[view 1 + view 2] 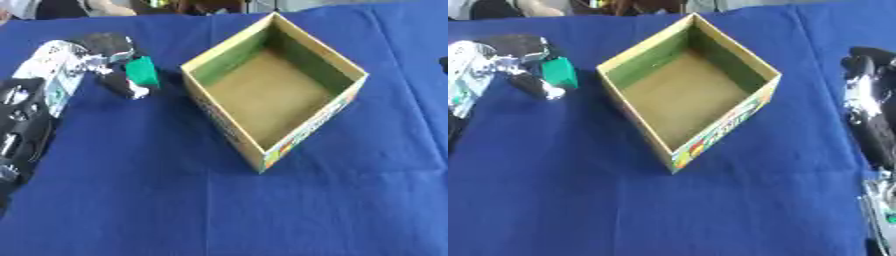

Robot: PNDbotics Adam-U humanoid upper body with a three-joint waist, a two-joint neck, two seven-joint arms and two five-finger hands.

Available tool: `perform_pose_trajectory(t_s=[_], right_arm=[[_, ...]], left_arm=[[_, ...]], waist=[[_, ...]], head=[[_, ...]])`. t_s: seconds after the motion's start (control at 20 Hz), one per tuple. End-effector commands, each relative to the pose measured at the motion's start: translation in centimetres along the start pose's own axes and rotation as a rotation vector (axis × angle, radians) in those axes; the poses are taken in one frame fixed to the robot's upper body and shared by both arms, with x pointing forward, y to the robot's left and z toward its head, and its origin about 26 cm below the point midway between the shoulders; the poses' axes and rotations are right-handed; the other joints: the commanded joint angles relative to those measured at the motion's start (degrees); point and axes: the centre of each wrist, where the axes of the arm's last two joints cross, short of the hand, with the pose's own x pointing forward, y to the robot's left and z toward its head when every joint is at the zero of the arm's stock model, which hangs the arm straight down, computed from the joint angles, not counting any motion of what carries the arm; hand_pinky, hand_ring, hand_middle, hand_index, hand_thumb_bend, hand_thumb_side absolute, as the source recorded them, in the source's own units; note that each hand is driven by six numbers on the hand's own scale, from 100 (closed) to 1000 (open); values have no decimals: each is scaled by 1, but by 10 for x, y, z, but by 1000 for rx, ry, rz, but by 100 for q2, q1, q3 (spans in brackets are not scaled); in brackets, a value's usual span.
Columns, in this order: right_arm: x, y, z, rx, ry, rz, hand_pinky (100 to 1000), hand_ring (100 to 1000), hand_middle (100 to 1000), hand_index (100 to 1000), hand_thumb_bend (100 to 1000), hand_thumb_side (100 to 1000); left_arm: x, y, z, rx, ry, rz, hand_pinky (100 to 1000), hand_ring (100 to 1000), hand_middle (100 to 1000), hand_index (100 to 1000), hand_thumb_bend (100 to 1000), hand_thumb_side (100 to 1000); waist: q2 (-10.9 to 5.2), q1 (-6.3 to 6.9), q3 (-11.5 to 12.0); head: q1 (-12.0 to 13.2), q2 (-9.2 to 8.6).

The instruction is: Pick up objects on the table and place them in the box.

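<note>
Bench (219,210): covered in a blue cloth, bare across the near half.

Box (223,127): open cardboard carton, set cornerwise at centre, printed colours on its near outer wall. Its brown floor shows plainly and nothing lies in it.

Green object (142,71): small, blocky, just left of the box's left corner and apart from it. It sits between the fingers of the left hand, off to the box's outer side, not over the opening.

Left hand (105,55): black and silver, reaching in from the left edge on a silver forearm. Its fingers curl round the green object, dark fingertips showing below and beside it. The object is lifted clear of the cloth.

Right hand (868,100): dark, along the right edge in the right eye view, well apart from the box, holding nothing; whether its fingers are spread or curled cannot be told.

Progress, as judged: early. The box is empty, so no item is yet placed. One object is grasped; carrying it over the rim and releasing it remain. No other loose items are visible on the cloth.
</note>
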Motion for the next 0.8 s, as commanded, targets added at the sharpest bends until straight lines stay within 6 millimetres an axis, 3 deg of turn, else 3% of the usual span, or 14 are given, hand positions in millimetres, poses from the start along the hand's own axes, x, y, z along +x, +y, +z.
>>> perform_pose_trajectory(t_s=[0.05, 0.35, 0.55, 0.8], right_arm=[[6, -3, -3, 5, -29, 9, 785, 730, 577, 720, 100, 606], [6, -3, -4, 9, -29, 7, 786, 731, 578, 722, 100, 606], [6, -3, -3, 10, -27, 7, 786, 732, 578, 723, 100, 606], [6, -3, -3, 6, -24, 8, 787, 731, 578, 724, 100, 608]], left_arm=[[-5, 32, 14, 44, 6, -43, 452, 571, 594, 775, 100, 621], [-1, 44, 20, 19, 8, -17, 472, 604, 646, 792, 100, 637], [-2, 41, 21, -19, 5, 21, 496, 686, 773, 827, 100, 635], [1, 47, 23, 3, -12, 40, 465, 637, 720, 798, 100, 634]], waist=[[-149, 1, 27], [-162, 8, 60], [-159, 4, 64], [-147, 12, 38]], head=[[-24, 39], [-37, 28], [-41, 19], [-44, 9]])
